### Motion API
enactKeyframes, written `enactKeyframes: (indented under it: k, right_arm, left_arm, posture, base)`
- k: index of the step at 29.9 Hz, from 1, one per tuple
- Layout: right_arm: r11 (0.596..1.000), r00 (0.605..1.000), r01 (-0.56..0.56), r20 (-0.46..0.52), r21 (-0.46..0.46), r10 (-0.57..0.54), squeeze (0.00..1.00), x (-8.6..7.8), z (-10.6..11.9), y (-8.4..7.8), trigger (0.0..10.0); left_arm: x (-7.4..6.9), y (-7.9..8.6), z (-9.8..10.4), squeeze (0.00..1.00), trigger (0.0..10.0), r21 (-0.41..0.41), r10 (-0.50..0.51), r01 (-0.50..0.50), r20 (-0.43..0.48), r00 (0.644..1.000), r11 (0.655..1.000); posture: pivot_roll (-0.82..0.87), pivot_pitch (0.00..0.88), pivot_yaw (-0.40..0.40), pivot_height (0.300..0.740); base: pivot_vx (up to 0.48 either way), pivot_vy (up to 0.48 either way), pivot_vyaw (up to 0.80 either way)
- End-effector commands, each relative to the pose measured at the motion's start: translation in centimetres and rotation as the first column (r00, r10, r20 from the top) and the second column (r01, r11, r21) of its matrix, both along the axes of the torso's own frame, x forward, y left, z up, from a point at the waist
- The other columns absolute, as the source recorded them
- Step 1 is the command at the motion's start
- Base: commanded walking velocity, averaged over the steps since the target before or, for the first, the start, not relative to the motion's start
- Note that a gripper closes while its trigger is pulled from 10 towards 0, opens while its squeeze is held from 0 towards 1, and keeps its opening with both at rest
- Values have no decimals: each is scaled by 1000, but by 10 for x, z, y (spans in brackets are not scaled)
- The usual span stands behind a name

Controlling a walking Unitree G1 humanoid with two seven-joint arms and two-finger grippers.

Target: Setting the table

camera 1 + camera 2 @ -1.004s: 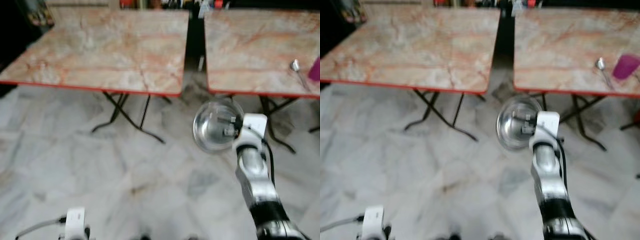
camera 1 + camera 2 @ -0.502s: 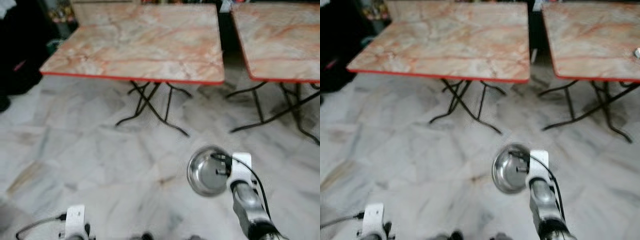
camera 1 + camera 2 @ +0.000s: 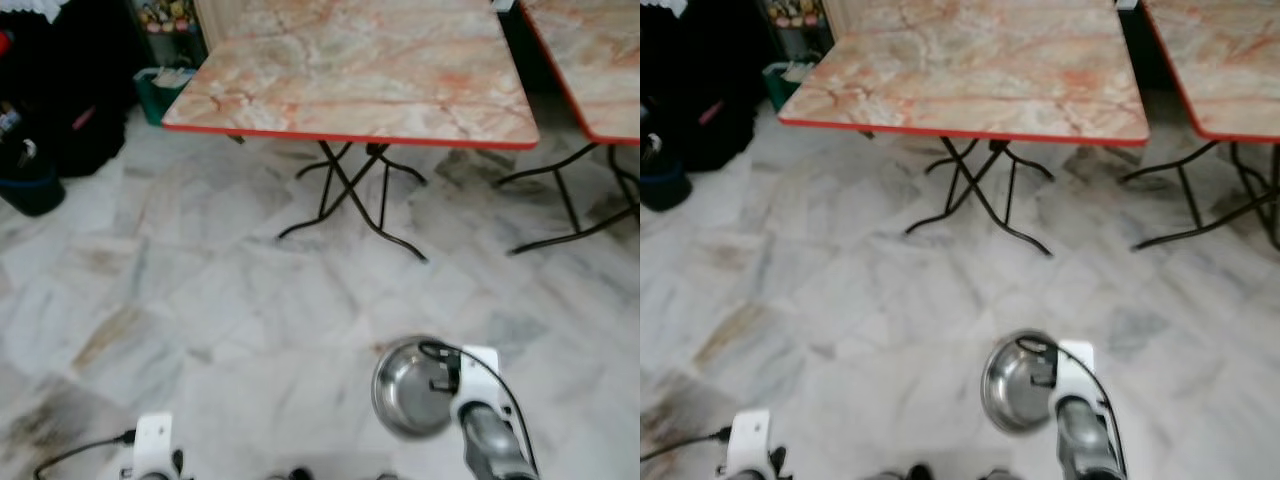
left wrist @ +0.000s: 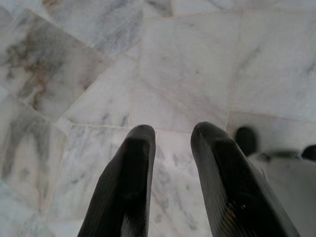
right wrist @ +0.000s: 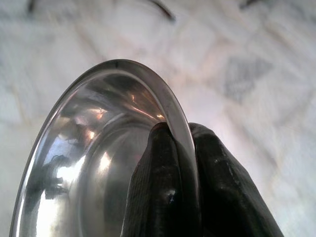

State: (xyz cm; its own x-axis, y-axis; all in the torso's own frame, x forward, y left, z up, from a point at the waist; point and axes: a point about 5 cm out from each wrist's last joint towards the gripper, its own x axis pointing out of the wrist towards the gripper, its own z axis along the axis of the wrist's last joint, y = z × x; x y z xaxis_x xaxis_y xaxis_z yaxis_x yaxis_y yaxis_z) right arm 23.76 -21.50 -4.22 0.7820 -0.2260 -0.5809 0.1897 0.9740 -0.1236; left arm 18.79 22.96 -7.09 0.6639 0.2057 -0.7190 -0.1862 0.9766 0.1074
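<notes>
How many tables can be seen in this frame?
2. One marble-topped folding table stands ahead, slightly to the robot's left; a second table stands to its right, cut off by the frame edge. More may lie beyond view. The right gripper holds a steel bowl.

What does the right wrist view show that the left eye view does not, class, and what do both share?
The right wrist view shows the right hand up close, its two black fingers pinching the bowl's rim, one inside and one outside. The left eye view shows the square marble-patterned table with a red edge, its black folding legs, a second such table and the left arm's wrist. Both share the shiny round steel bowl and the grey-veined white marble floor.
</notes>
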Motion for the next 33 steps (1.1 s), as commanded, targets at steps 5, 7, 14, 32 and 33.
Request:
enactKeyframes:
  k: [5, 7, 14, 32, 33]
  right_arm:
    - [1000, 1000, 20, -24, 24, -19, 0, -10, -7, -1, 10000]
    - [999, 1000, 21, -23, 30, -21, 0, -11, -7, -1, 10000]
    - [999, 998, 41, -39, 35, -40, 0, -16, -10, -3, 10000]
    - [997, 996, 57, -66, 45, -54, 0, -23, -16, 2, 10000]
    - [997, 996, 58, -67, 44, -55, 0, -23, -16, 1, 10000]
  left_arm:
    - [-2, 0, -1, 0, 10000, -10, -5, 5, -13, 1000, 1000]
    - [-1, -1, -1, 0, 10000, -10, -8, 8, -10, 1000, 1000]
    - [2, -2, 0, 0, 10000, -10, -5, 5, 3, 1000, 1000]
    - [8, 0, 5, 0, 10000, 6, -7, 7, 34, 999, 1000]
    - [9, 0, 5, 0, 10000, 7, -7, 7, 36, 999, 1000]
  posture:
    - [-42, 159, 28, 740]
    - [-46, 161, 26, 740]
    - [-47, 167, 22, 740]
    - [-43, 145, 29, 740]
    - [-43, 145, 29, 740]
  base:
    - [0, 0, 0]
    - [139, 0, 0]
    - [226, 0, 0]
    - [254, 0, -102]
    - [274, 0, 0]
